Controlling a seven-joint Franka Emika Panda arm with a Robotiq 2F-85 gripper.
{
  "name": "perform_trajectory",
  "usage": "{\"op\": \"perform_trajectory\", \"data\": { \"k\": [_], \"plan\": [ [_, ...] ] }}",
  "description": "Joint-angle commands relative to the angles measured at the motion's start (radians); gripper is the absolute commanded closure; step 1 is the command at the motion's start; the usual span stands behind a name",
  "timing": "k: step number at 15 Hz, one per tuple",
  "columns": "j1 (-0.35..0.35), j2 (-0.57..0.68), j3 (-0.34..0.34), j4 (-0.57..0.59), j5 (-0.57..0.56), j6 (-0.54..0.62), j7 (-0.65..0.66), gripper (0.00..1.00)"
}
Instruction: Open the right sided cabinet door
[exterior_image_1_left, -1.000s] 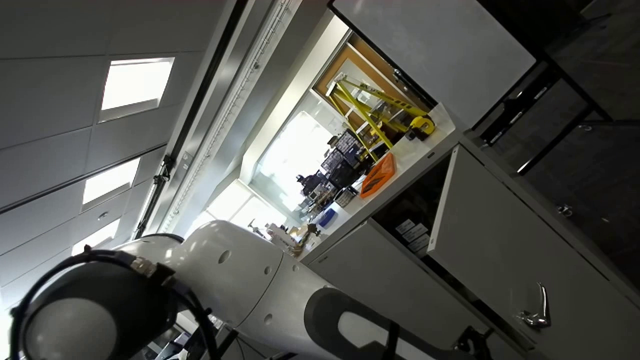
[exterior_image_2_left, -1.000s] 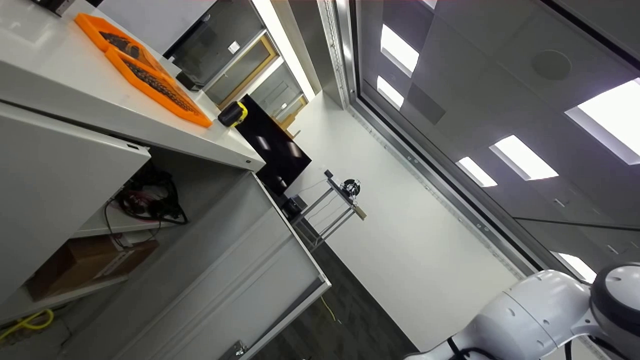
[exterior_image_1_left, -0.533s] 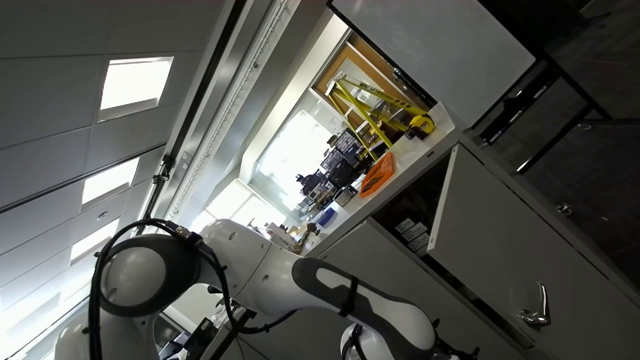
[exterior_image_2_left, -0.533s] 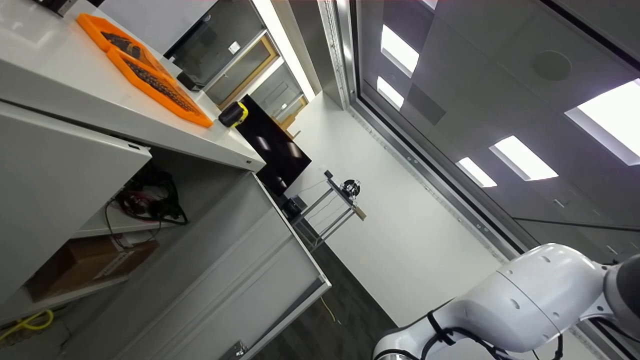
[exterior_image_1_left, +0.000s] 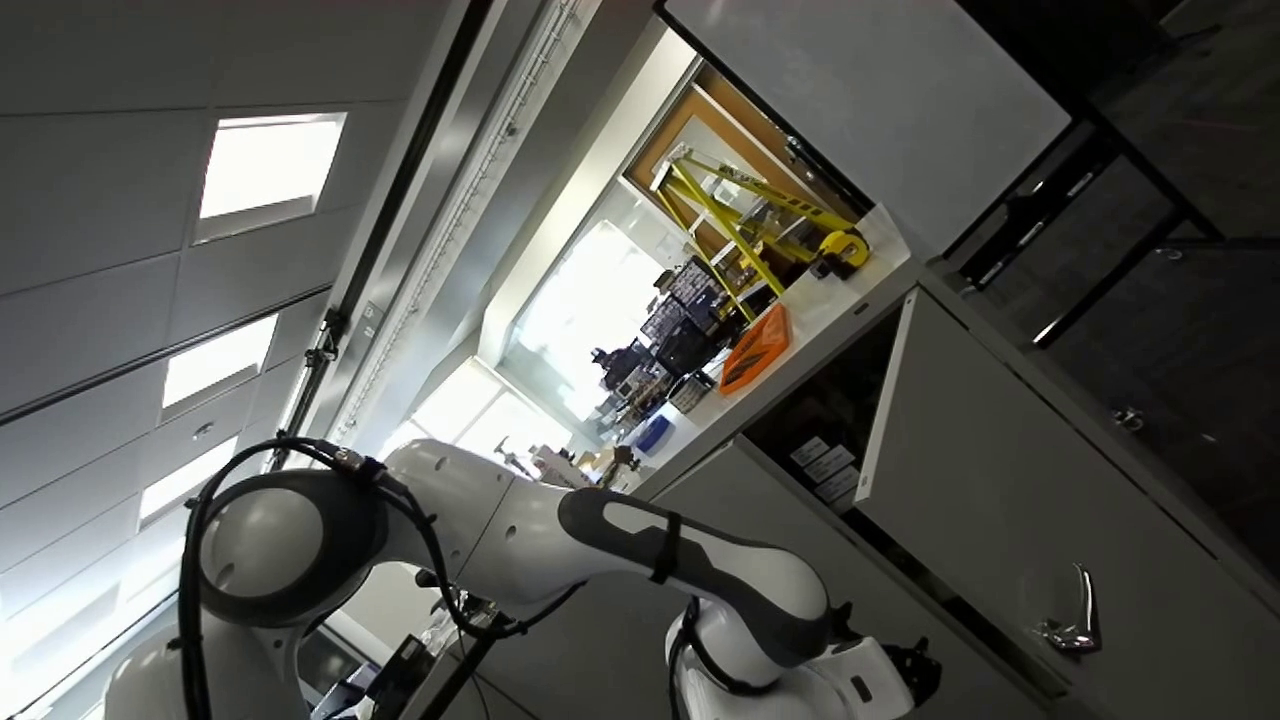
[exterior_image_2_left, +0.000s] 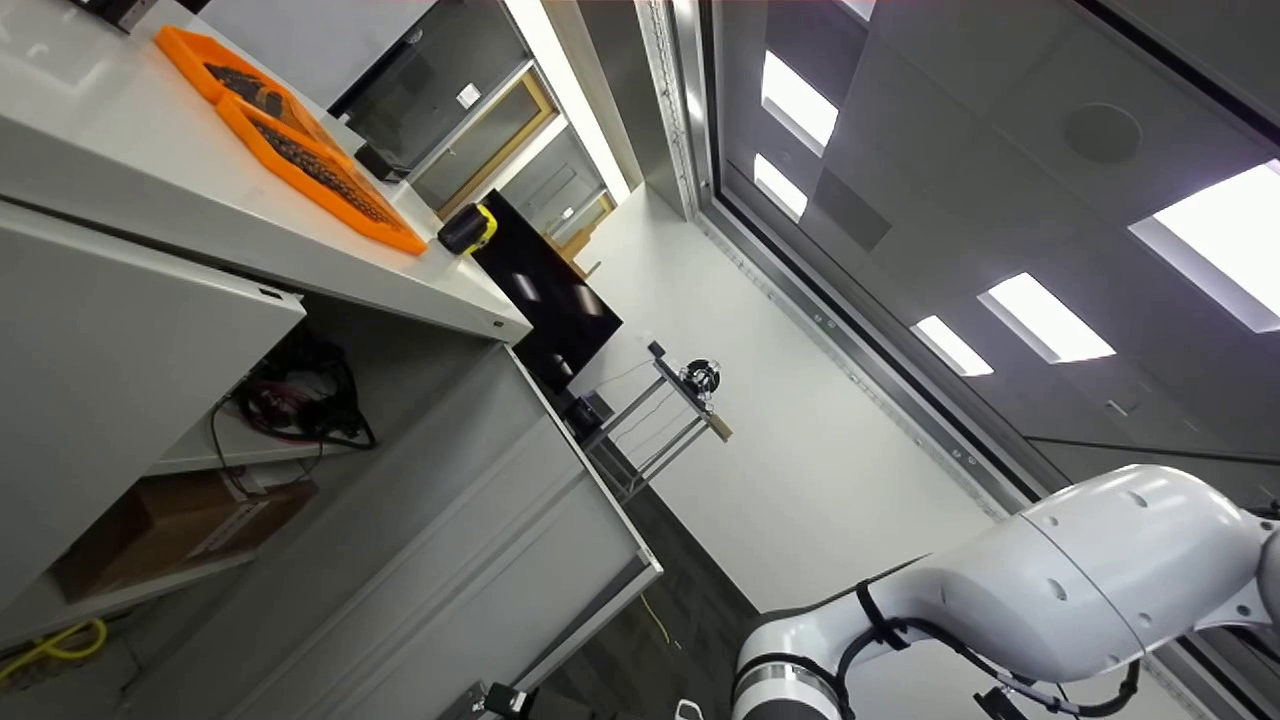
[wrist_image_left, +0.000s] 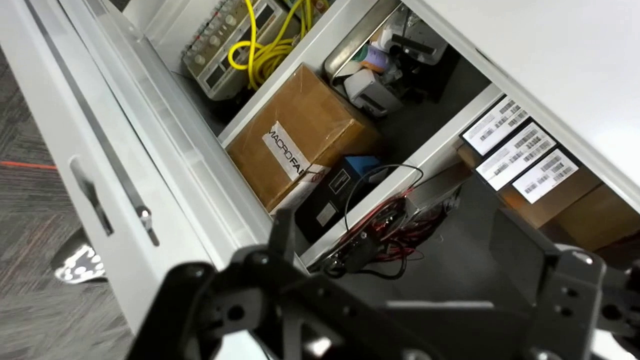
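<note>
The right sided cabinet door is a light-grey panel (exterior_image_1_left: 1010, 480) standing ajar, its silver handle (exterior_image_1_left: 1078, 620) facing outward. Its inner side (exterior_image_2_left: 540, 560) shows in an exterior view, swung well out from the cabinet. In the wrist view the door edge (wrist_image_left: 115, 200) runs down the left, with the handle (wrist_image_left: 80, 260) beyond it. My gripper (wrist_image_left: 405, 245) is open, fingers wide apart with nothing between them, in front of the cabinet opening. The left finger appears close to the door's inner side; contact cannot be told. In an exterior view the gripper (exterior_image_1_left: 915, 670) is below the door gap.
The neighbouring door (exterior_image_2_left: 130, 370) covers the other side of the cabinet. Shelves hold a cardboard box (wrist_image_left: 300, 135), yellow cable (wrist_image_left: 270, 55), dark wires (wrist_image_left: 380, 240) and labelled boxes (wrist_image_left: 520, 150). An orange tray (exterior_image_2_left: 300, 150) and tape measure (exterior_image_2_left: 468, 228) sit on top.
The arm has moved back into fuller view, and my gripper has come into sight near the door gap. The door shows no visible movement.
</note>
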Motion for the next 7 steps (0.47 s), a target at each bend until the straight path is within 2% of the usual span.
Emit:
{"op": "perform_trajectory", "data": {
  "k": [1, 5, 6, 7],
  "plan": [
    [0.041, -0.049, -0.006, 0.011, 0.004, 0.119, -0.019, 0.0],
    [0.094, -0.044, 0.04, 0.031, -0.016, 0.256, 0.034, 0.0],
    [0.07, -0.027, 0.013, 0.023, -0.005, 0.187, 0.004, 0.0],
    [0.085, -0.027, 0.023, 0.024, -0.006, 0.206, 0.01, 0.0]
  ]
}}
